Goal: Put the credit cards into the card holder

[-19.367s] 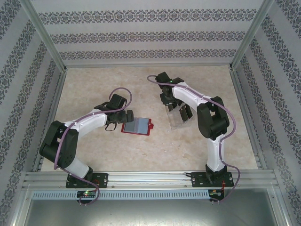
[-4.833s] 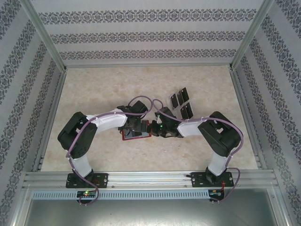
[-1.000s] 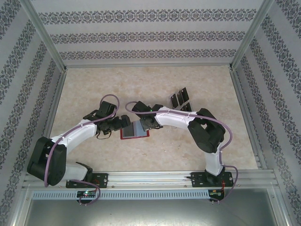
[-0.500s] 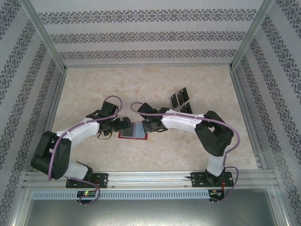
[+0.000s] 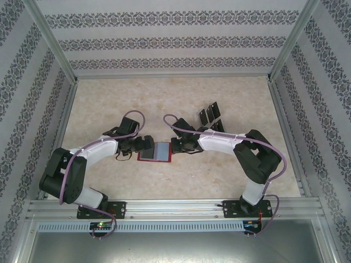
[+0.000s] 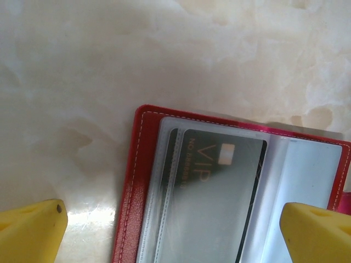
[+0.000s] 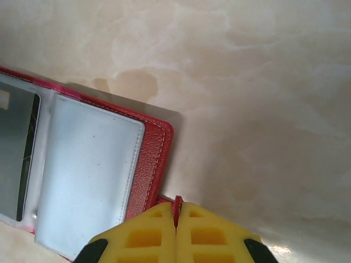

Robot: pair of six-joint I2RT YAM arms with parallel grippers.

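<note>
The red card holder lies open on the table between the two arms. One black credit card marked VIP sits inside a clear sleeve of the card holder. My left gripper is open, with its yellow fingertips wide apart over the card holder's left half; from above that gripper is at the left edge. My right gripper is shut on the small red clasp tab at the card holder's right edge. Seen from above, the right gripper is there too. More credit cards stand behind it.
The spare black cards stand in a clear plastic slotted stand just behind the right forearm. Aluminium frame rails and patterned walls enclose the marble-look table. Bare table lies behind and to the left of the card holder.
My right gripper has moved from the card stand to the card holder's right edge. The left arm's elbow has swung a little, while its gripper has stayed at the left edge.
</note>
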